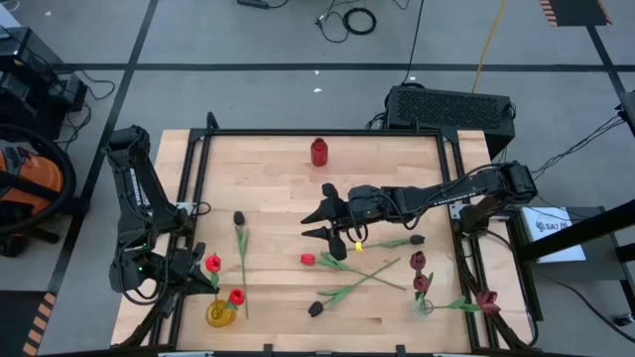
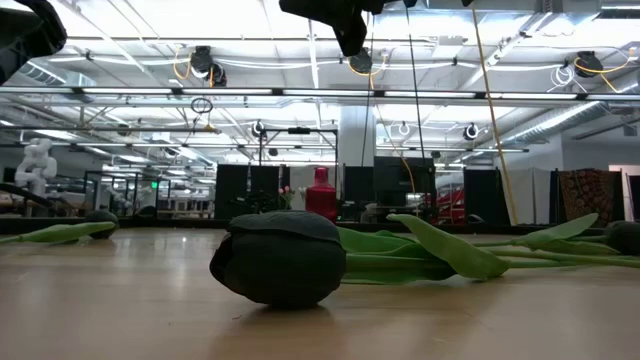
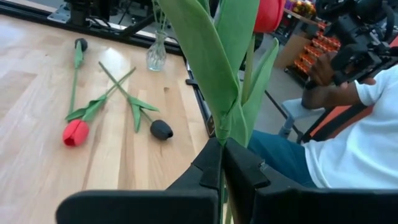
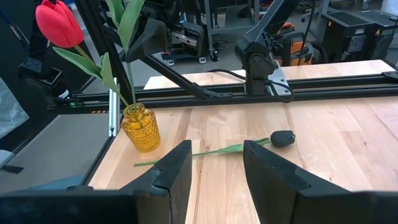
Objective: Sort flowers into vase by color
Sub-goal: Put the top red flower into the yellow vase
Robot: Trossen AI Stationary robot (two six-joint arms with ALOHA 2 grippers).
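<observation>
Risk, left gripper (image 3: 221, 163): pinching a red tulip's stem (image 3: 219, 134) above the yellow vase (image 1: 220, 313); release off-centre and you drop it beside the vase; right gripper (image 4: 216, 163) spread, idle.

bare board (image 1: 278, 188) behind, tulips (image 1: 359, 278) crowding front

On my table (image 1: 278, 188) of pale wood grain: amber yellow vase (image 4: 140, 127) with dimpled pattern, red tulip (image 4: 58, 23) on green stem, black tulip (image 4: 283, 137), clear glass vase (image 1: 425, 306) with maroon tulips (image 1: 420, 273), solid red bottle (image 1: 318, 151), my black grippers (image 4: 214, 163).
</observation>
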